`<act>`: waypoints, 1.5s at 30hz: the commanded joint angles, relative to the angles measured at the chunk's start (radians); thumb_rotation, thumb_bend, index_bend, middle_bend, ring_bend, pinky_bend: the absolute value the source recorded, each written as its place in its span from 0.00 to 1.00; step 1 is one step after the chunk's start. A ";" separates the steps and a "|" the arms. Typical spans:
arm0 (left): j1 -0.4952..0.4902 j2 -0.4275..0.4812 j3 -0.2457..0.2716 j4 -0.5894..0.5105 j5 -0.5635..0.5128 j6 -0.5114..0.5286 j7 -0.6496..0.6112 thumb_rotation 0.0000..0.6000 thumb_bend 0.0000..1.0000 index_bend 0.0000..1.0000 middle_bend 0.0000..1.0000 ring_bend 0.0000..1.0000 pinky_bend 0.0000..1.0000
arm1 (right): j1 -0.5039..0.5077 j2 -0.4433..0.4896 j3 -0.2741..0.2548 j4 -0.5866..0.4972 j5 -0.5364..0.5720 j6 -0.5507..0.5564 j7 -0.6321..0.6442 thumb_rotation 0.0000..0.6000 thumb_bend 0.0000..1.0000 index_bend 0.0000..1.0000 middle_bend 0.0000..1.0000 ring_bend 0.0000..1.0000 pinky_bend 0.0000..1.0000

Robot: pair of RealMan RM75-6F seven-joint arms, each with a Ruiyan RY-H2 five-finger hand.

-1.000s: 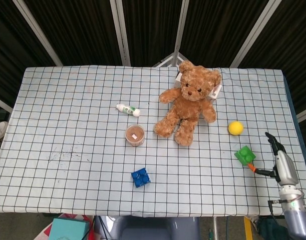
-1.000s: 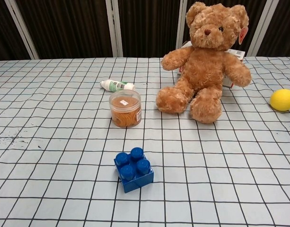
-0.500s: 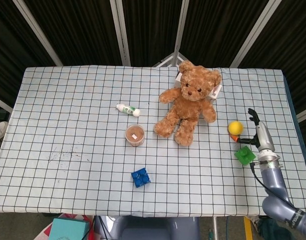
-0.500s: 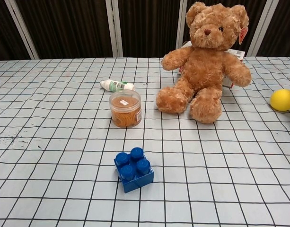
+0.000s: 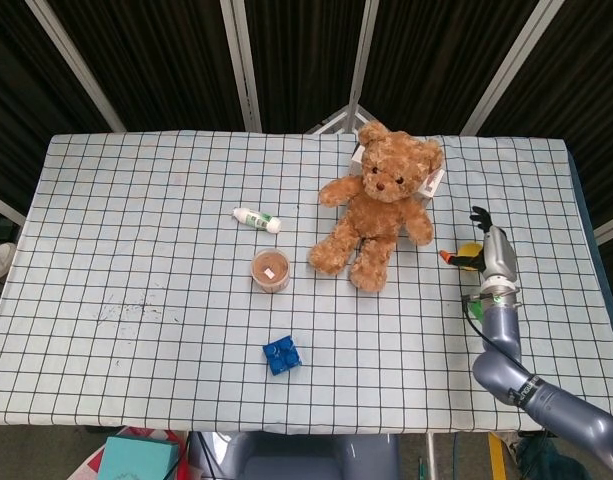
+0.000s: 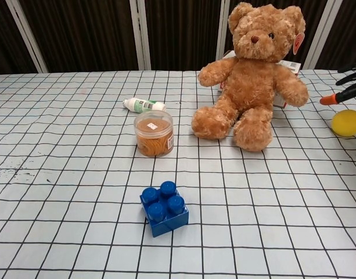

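The right hand [image 5: 491, 252] hangs over the yellow ball [image 5: 470, 252] near the right edge of the table [image 5: 136, 220] in the head view, its dark fingers spread apart and an orange-tipped one reaching left toward the teddy bear [image 5: 378, 205]. It holds nothing; whether it touches the ball I cannot tell from here, since the hand covers most of it. A sliver of the green block [image 5: 476, 309] shows just behind the forearm. The left hand does not show.

In the chest view the right hand [image 6: 347, 88] enters at the right edge, fingers apart, above the yellow ball [image 6: 347, 122] and clear of it. The ball rests on the cloth, well right of the bear's foot.

The ball looks smooth and round, probably light and somewhat springy, so it would likely roll away from a one-sided push. I would judge the best hold to be from above, fingers wrapping opposite sides around its widest part.

Further left stand a small jar [image 6: 154, 133], a white tube [image 6: 143, 105] and a blue block [image 6: 164, 207].
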 commanded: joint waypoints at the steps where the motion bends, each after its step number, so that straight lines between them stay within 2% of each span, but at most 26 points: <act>1: -0.002 0.000 -0.001 0.002 -0.004 -0.005 -0.001 1.00 0.17 0.20 0.06 0.01 0.14 | 0.029 -0.027 0.018 0.012 0.056 -0.010 -0.044 1.00 0.18 0.14 0.20 0.18 0.00; 12: -0.004 0.006 -0.004 0.013 -0.006 -0.017 -0.029 1.00 0.17 0.20 0.06 0.01 0.14 | 0.091 -0.026 0.021 -0.032 0.175 -0.024 -0.205 1.00 0.18 0.13 0.18 0.15 0.00; 27: -0.007 0.011 -0.004 0.021 -0.005 -0.031 -0.052 1.00 0.17 0.20 0.06 0.01 0.14 | 0.134 -0.039 0.066 -0.053 0.253 0.033 -0.257 1.00 0.18 0.14 0.19 0.15 0.00; 38: -0.008 0.012 -0.004 0.024 -0.007 -0.034 -0.055 1.00 0.17 0.20 0.06 0.01 0.14 | 0.160 -0.082 0.088 -0.006 0.310 0.087 -0.304 1.00 0.18 0.29 0.36 0.29 0.00; 45: -0.009 0.012 -0.005 0.023 -0.008 -0.036 -0.055 1.00 0.17 0.20 0.06 0.01 0.14 | 0.176 -0.098 0.104 -0.002 0.324 0.119 -0.338 1.00 0.18 0.30 0.36 0.30 0.00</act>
